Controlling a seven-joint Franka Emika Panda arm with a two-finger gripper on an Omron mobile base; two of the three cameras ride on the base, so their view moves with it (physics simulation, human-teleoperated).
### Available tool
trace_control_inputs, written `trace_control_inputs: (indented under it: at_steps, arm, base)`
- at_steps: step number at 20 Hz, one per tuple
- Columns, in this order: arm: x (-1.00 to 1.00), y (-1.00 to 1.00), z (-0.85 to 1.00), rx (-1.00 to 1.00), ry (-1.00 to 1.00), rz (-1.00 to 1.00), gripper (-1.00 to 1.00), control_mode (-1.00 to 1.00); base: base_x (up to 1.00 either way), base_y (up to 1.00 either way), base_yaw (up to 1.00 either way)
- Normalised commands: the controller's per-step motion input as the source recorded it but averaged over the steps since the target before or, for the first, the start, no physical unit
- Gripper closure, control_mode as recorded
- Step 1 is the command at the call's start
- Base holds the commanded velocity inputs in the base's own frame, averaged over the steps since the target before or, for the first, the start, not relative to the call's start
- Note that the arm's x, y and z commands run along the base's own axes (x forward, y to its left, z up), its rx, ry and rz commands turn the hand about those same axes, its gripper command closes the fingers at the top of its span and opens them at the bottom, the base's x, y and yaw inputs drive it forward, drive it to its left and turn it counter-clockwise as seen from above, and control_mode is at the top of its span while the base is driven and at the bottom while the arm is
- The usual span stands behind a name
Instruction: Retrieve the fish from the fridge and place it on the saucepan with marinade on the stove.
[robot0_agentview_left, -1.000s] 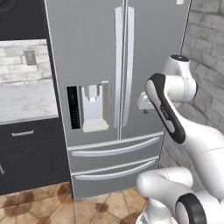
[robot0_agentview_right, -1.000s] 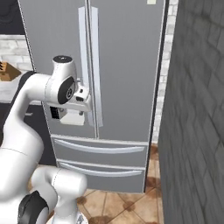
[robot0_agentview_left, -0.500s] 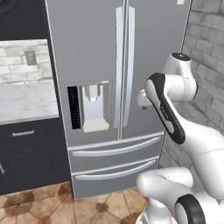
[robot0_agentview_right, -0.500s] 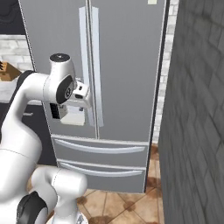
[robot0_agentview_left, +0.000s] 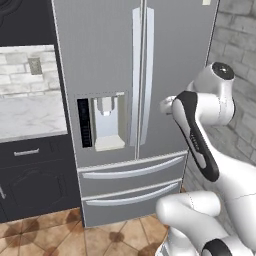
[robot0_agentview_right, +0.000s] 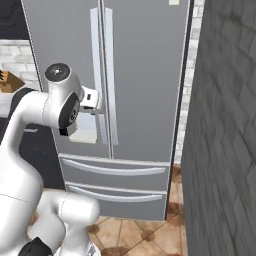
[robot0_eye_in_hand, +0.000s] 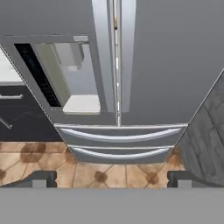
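Note:
The fridge (robot0_agentview_left: 105, 60) is tall and grey steel, and both its French doors and its two bottom drawers (robot0_agentview_left: 132, 172) are shut. My gripper (robot0_agentview_right: 99, 102) hovers at mid-door height, just in front of the two long bar handles (robot0_agentview_right: 105, 75). In the hand view the gripper (robot0_eye_in_hand: 112, 178) is open with nothing between its fingertips (robot0_eye_in_hand: 43, 177), facing the fridge (robot0_eye_in_hand: 166, 65) at the door seam beside the water dispenser (robot0_eye_in_hand: 76, 78). The fish, the saucepan, the marinade and the stove are out of view.
Dark cabinets under a white marble counter (robot0_agentview_left: 27, 115) stand left of the fridge. A grey brick wall (robot0_agentview_right: 225, 125) runs close along the right. A knife block (robot0_agentview_right: 10, 82) sits at the far left. Brown tiled floor (robot0_eye_in_hand: 100, 175) lies below.
My hand has risen a little in front of the door handles. The fridge doors stay shut and the jaws stay wide.

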Motion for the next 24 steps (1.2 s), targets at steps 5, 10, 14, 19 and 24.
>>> trace_control_inputs:
  at_steps: [5,10,14,19,24]
  arm:
    - [-0.13,-0.09,0.33,0.00,-0.28,0.00,-1.00,-1.00]
    - [-0.06,-0.12,0.09,0.00,-0.17,0.00,-1.00,-1.00]
    - [0.11,-0.04,0.00,0.00,-0.21,0.00,-1.00,-1.00]
    - [0.00,-0.03,0.00,0.00,-0.22,0.00,-1.00,-1.00]
    - [0.13,-0.03,-0.04,0.00,-0.18,0.00,-1.00,-1.00]
  base:
    - [0.00,0.00,0.00]
    - [0.00,0.00,0.00]
    - [0.00,0.00,0.00]
    - [0.00,0.00,0.00]
    - [0.00,0.00,0.00]
